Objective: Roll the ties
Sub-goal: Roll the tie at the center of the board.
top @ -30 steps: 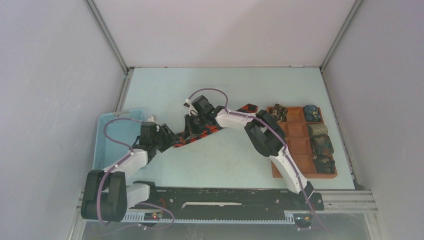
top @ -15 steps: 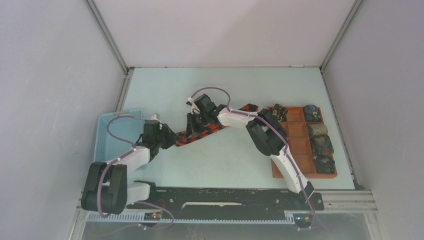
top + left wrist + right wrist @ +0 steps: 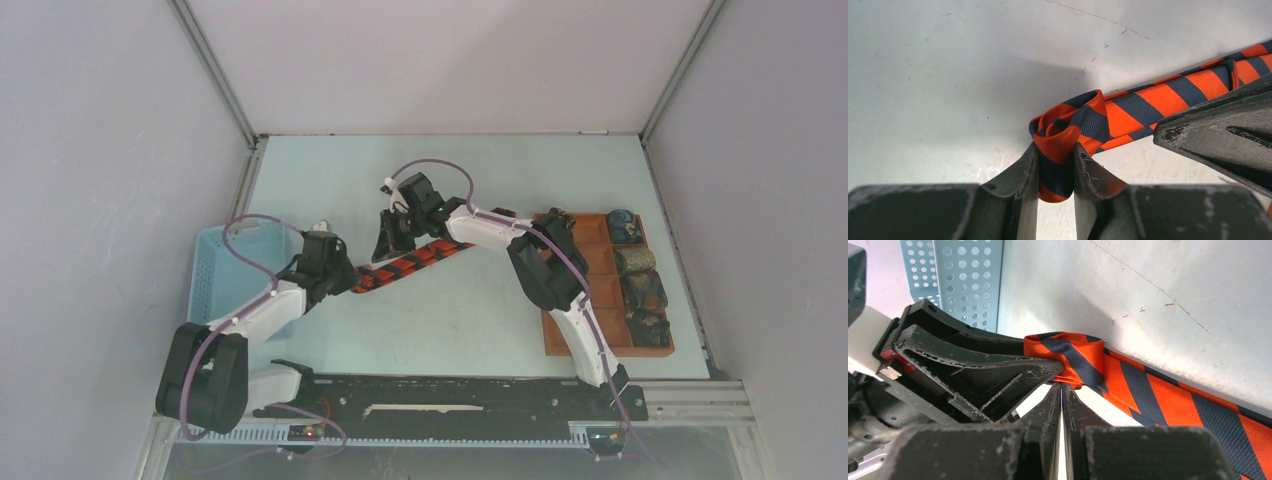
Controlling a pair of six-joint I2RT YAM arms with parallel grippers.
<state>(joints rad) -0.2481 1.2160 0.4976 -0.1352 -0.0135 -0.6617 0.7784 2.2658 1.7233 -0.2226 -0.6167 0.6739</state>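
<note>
The left pincer (image 3: 1055, 162) grips the coiled end of the striped tie (image 3: 1128, 107), which lies diagonally across the middle of the bench (image 3: 450, 320). The right pincer (image 3: 1062, 390) is clenched empty beside it. The slippery fabric could let the loose coil spring open.

**Striped tie part-coiled, five rolls in the tray**

The long striped tie (image 3: 420, 258), orange-red with dark diagonal bands, lies flat on the surface (image 3: 450, 320). It slants from near the far left corner of the tray (image 3: 598, 350) out to the tray's left. Its end farthest from the tray is curled into a small loose coil, pinched by the left end effector (image 3: 1055, 150). In the tray sit a brown-speckled roll (image 3: 558, 222), a blue roll (image 3: 622, 225), an olive roll (image 3: 634, 260) and two dark patterned rolls (image 3: 642, 290).
</note>
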